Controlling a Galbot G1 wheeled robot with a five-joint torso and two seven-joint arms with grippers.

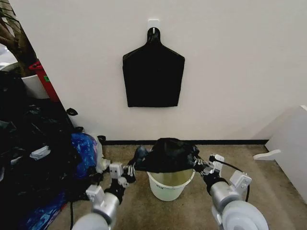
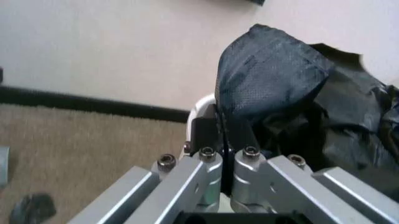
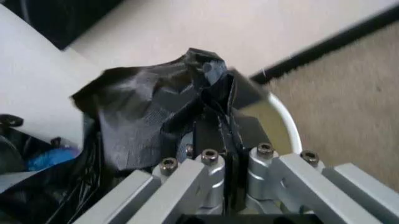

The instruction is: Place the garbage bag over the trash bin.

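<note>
My left gripper point(image 1: 132, 171) and right gripper point(image 1: 204, 167) each pinch an edge of the garbage bag point(image 1: 169, 155), bunched over the trash bin point(image 1: 169, 184) rim; it looks light, limp, slippery, best held by the hem

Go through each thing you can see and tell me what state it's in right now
garbage bag: bunched over the bin's mouth, held at both sides
trash bin: upright on the carpet, its front rim uncovered
left gripper: shut on the bag's left edge
right gripper: shut on the bag's right edge
black bundle: hanging flat on the wall
</note>
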